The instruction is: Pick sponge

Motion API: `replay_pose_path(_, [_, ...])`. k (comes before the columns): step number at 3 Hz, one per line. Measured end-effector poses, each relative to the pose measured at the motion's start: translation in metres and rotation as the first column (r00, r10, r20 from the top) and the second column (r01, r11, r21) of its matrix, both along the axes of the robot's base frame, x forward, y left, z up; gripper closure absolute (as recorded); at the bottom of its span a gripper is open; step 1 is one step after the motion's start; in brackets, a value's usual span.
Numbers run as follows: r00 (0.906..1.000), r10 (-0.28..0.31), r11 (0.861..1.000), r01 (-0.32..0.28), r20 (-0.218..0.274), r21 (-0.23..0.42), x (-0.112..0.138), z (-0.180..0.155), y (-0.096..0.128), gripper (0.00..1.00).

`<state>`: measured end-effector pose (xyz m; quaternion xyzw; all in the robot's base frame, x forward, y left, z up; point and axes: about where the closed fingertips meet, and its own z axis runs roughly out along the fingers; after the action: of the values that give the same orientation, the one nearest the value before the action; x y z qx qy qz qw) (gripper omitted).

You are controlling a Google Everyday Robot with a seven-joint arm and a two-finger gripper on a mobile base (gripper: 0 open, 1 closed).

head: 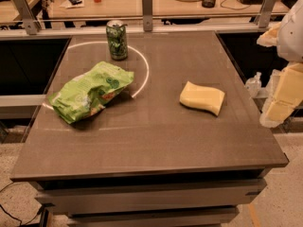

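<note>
The sponge (202,98) is a pale yellow soft block with wavy edges. It lies flat on the right half of the dark grey table (151,141). My gripper (280,98) shows at the right edge of the view, beyond the table's right side and to the right of the sponge, well apart from it. It holds nothing that I can see. The white arm (291,32) rises above it.
A green chip bag (90,91) lies on the table's left half. A green drink can (117,40) stands upright at the back, left of centre. A railing and a desk with clutter stand behind the table. A small bottle (254,83) sits off the table's right side.
</note>
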<state>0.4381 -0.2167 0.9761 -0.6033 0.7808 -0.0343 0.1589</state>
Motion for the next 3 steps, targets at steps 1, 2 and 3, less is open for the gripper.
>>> replay_pose_path(1, [1.0000, 0.000, 1.000, 0.000, 0.000, 0.000, 0.000, 0.000, 0.000, 0.00])
replay_pose_path(2, [0.9992, -0.039, 0.999, 0.038, 0.012, 0.038, 0.008, 0.000, 0.000, 0.00])
replay_pose_path(3, [0.9922, -0.119, 0.984, 0.112, 0.038, 0.136, 0.026, -0.006, -0.001, 0.00])
